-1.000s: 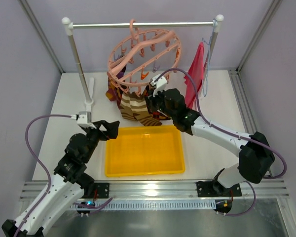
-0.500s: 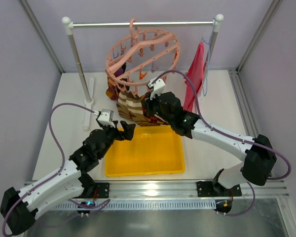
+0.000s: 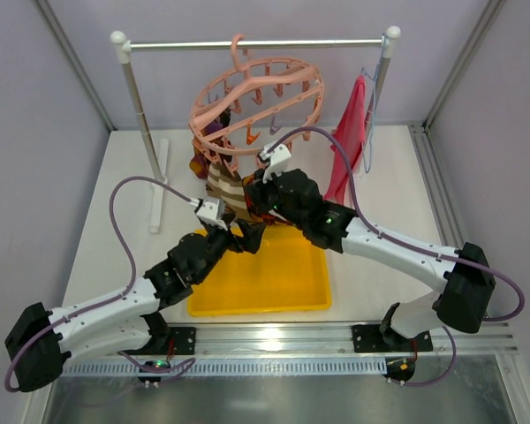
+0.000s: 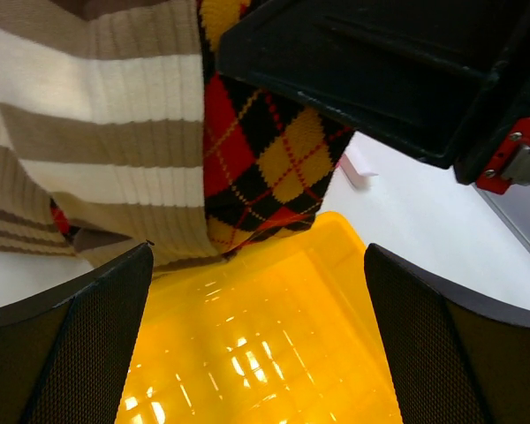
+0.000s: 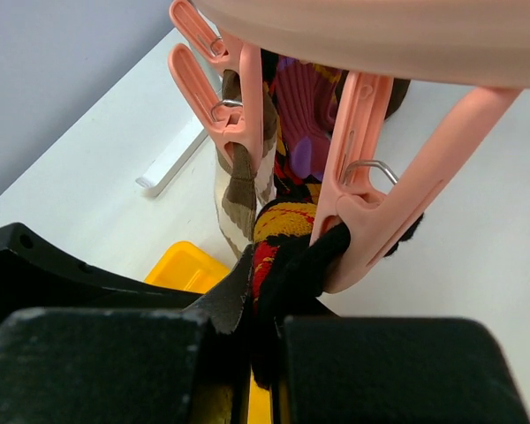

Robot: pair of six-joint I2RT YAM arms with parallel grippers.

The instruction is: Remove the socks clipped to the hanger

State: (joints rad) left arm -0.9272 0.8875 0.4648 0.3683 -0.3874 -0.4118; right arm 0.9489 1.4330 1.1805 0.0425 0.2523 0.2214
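The salmon-pink ring hanger [image 3: 258, 93] hangs from the rail with socks clipped under its left side. My right gripper [image 3: 267, 196] is shut on the dark argyle sock [image 5: 287, 234], just below the pink peg [image 5: 371, 199] that still pinches the sock's top. The brown-cream striped sock [image 5: 238, 190] and a maroon-purple sock [image 5: 302, 115] hang behind it on other pegs. My left gripper [image 3: 247, 235] is open and empty, over the far edge of the yellow tray [image 3: 256, 300]. In the left wrist view my left gripper [image 4: 261, 353] sits below the striped sock [image 4: 97, 132] and argyle sock [image 4: 265, 159].
A metal rail [image 3: 256, 42] on two posts carries the hanger. A plain pink-red cloth [image 3: 352, 132] hangs at the rail's right end. The left post's white foot [image 3: 159, 185] lies on the table. The right gripper's black body [image 4: 380, 71] is close above my left fingers.
My left arm has reached right, from the tray's left side to just under the socks. My right gripper has shifted slightly left while holding the argyle sock.
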